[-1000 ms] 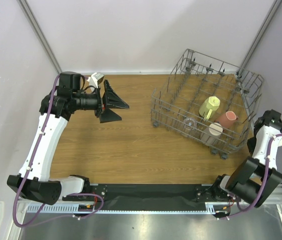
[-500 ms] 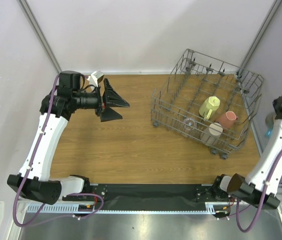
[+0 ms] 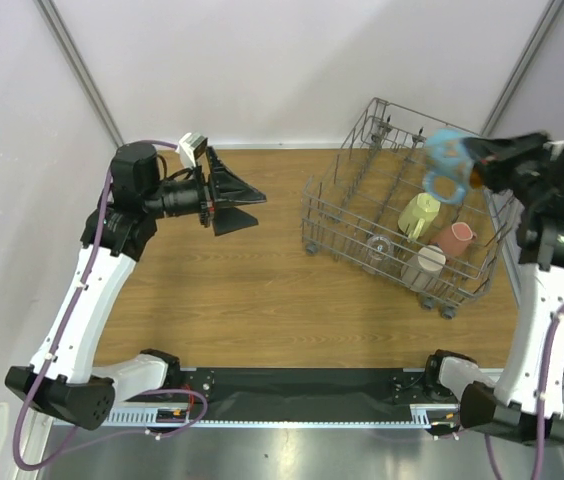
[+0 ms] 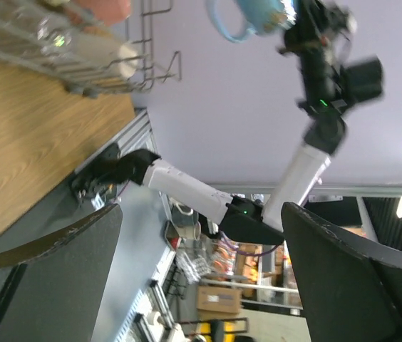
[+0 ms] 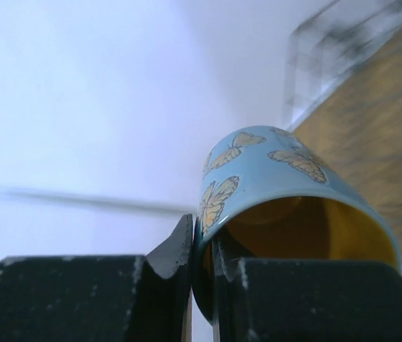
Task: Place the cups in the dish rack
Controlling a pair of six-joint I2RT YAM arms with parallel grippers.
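Okay, cup count is five: four sit in the one dish rack point(image 3: 357, 205), one is in the air. The rack stands at 2 o'clock on the table point(image 3: 262, 290). All four loaded pieces crowd the rack's 5 o'clock corner: one yellow mug point(image 3: 420, 213), one pink mug point(image 3: 454, 237) just beside it at its 4 o'clock, one beige cup point(image 3: 429, 260) at the near edge, and one clear glass point(image 3: 380, 245) at the beige cup's 9 o'clock.

We see the fifth, a blue cup point(image 3: 442, 158) with a handle, butterfly print and yellow inside, held above the rack's 1 o'clock corner, clear of the wires. The right gripper point(image 5: 202, 246) pinches its rim point(image 5: 208, 214), one finger outside the wall and one inside, jaws nearly together on it.

We see the left gripper point(image 3: 259, 208) at 10 o'clock over bare wood, jaws spread wide, nothing between them, pointing toward 3 o'clock, well apart from the rack. Background in the right wrist view is blurred.
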